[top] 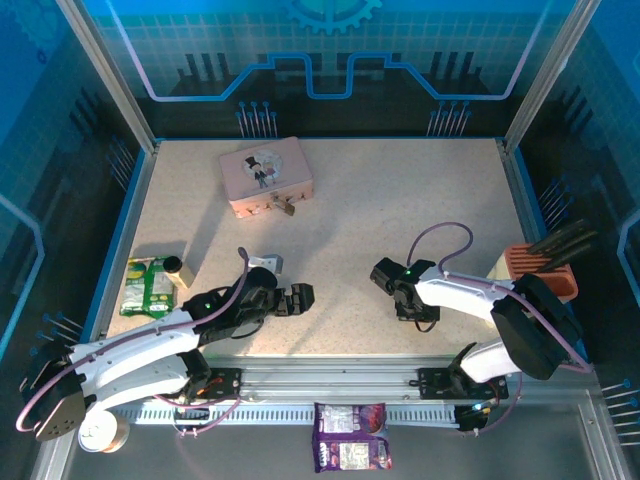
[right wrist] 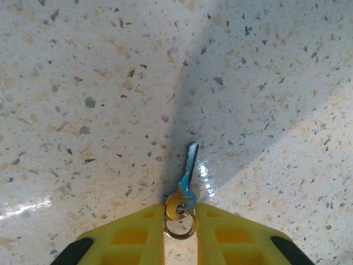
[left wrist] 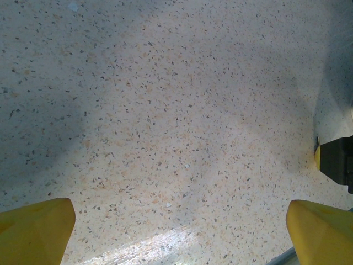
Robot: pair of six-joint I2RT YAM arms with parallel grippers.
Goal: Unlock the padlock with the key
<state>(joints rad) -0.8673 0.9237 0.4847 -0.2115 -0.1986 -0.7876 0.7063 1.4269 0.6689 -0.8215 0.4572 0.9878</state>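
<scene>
The keys [right wrist: 188, 164], two on one ring, sit with the ring between the right gripper's [right wrist: 180, 214] narrow fingers, blades jutting past the tips. One padlock [top: 286, 208] lies well beyond the wide-spread left gripper [left wrist: 179, 221].

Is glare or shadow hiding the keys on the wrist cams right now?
Right wrist: the keys are sharp; a small glare spot sits just right of their blades, and a dark shadow band runs up from their tips. Left wrist: soft sheen on the table at bottom centre, broad shadows at left and upper right.
</scene>
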